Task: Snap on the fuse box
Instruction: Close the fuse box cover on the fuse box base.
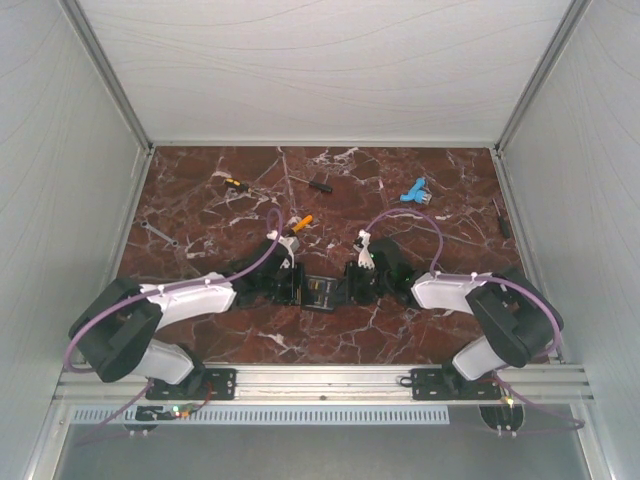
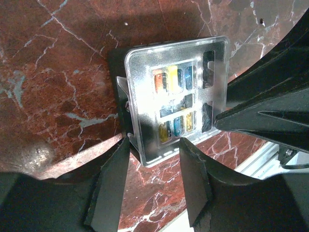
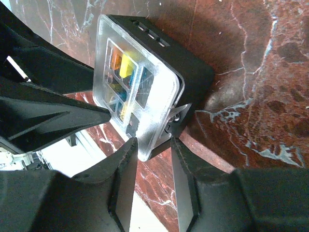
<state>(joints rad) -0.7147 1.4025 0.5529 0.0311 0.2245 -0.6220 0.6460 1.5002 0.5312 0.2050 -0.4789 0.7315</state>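
Observation:
The fuse box [image 1: 320, 292] is a small black square box lying flat on the red marble table [image 1: 300, 340], between my two grippers. A clear square lid [image 2: 174, 96] lies on top of it, with yellow, orange and blue fuses showing through. My left gripper [image 2: 155, 141] has one fingertip against the side latch tab [image 2: 122, 92] and the other over the lid's near edge, pinching that corner. My right gripper [image 3: 153, 141] pinches the opposite corner of the fuse box [image 3: 193, 63], one tip on the lid [image 3: 135, 82] and one on the black latch. Each view shows the other arm's fingers beside the box.
Small tools lie further back on the table: a blue connector [image 1: 413, 192], an orange-tipped piece [image 1: 300, 222], a yellow-and-black piece [image 1: 234, 184], a dark tool [image 1: 320, 184], a wrench [image 1: 158, 232] and a tool by the right wall [image 1: 503, 218]. White walls enclose three sides.

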